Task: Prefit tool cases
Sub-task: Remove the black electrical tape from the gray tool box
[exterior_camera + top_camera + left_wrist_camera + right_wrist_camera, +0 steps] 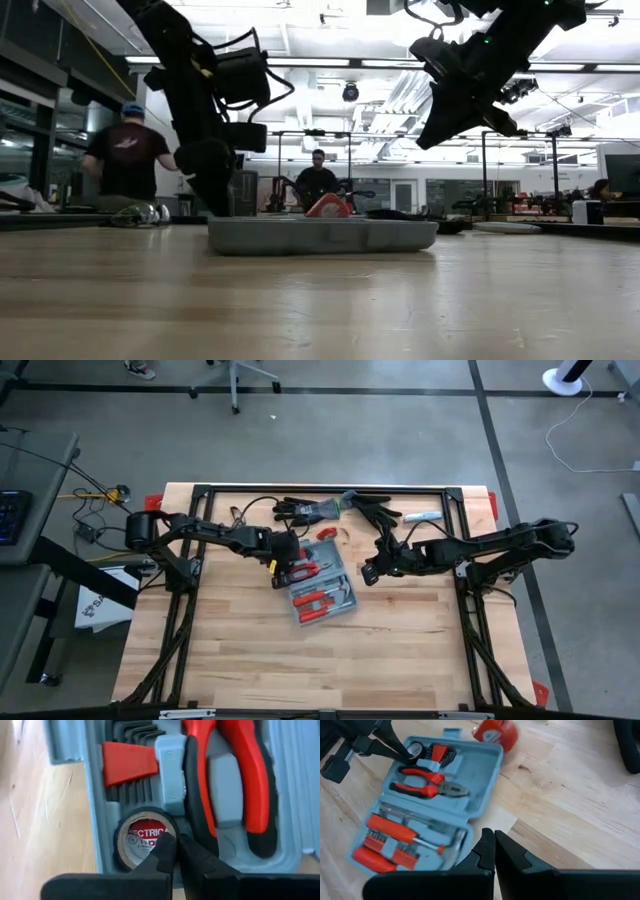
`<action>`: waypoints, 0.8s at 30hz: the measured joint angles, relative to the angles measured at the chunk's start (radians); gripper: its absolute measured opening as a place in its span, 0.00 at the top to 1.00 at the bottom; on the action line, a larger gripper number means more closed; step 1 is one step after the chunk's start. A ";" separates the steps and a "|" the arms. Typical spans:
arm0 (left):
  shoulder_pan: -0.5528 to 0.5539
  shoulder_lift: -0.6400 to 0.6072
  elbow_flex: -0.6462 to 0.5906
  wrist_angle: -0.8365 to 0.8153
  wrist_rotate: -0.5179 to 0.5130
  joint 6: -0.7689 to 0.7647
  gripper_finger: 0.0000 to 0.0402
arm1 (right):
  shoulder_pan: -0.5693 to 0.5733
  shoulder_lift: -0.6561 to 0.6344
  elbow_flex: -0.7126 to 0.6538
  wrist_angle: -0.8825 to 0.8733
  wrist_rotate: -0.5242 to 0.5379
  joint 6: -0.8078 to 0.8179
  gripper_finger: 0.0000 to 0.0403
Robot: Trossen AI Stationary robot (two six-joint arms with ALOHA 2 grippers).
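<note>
tool case (318, 588) lies open mid-table. left gripper (175, 845), jaws together, is pressed at the tape roll (142, 837) in its slot; seating step judged. right gripper (494, 842), jaws together, hovers beside. next: tape pushed flush.

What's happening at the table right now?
An open tool case lies mid-table, pliers and screwdrivers seated in its tray. The left gripper is down inside it, fingers closed at the roll of electrical tape in its round pocket. The right gripper is shut and empty, raised beside the case. A red tape measure sits loose on the wood behind the case.
</note>
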 joint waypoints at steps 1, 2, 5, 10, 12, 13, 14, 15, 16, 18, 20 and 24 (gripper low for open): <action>-0.004 -0.007 0.005 -0.010 -0.002 -0.008 0.99 | 0.000 0.000 0.000 0.000 0.000 0.000 1.00; -0.008 -0.018 0.012 -0.024 -0.007 -0.014 0.99 | 0.000 0.000 0.000 -0.001 0.000 0.000 1.00; -0.009 -0.070 0.047 -0.023 -0.012 -0.025 1.00 | 0.000 0.000 0.000 0.000 0.002 0.000 1.00; -0.009 -0.154 0.062 -0.048 -0.030 -0.028 1.00 | 0.000 0.000 0.000 0.000 0.020 0.000 1.00; -0.005 -0.196 0.066 -0.056 -0.036 -0.032 1.00 | 0.000 0.000 0.000 -0.001 0.022 0.000 1.00; -0.001 -0.213 0.068 -0.069 -0.047 -0.038 1.00 | 0.000 0.000 0.000 0.000 0.022 0.000 1.00; 0.003 -0.224 0.068 -0.096 -0.061 -0.047 1.00 | 0.000 0.000 0.000 -0.001 0.021 0.000 1.00; 0.009 -0.231 0.067 -0.131 -0.077 -0.053 1.00 | 0.000 0.000 0.000 -0.002 0.021 0.000 1.00; 0.017 -0.236 0.065 -0.166 -0.090 -0.054 1.00 | 0.000 0.000 0.000 -0.003 0.021 0.000 1.00; 0.036 -0.247 0.065 -0.220 -0.109 -0.054 1.00 | 0.000 0.000 0.000 -0.004 0.021 0.000 1.00; 0.063 -0.248 0.062 -0.270 -0.115 -0.047 1.00 | 0.000 0.000 0.000 -0.004 0.020 0.001 1.00; 0.116 -0.246 0.006 -0.282 -0.107 -0.020 1.00 | 0.000 0.000 0.000 -0.004 0.010 0.000 1.00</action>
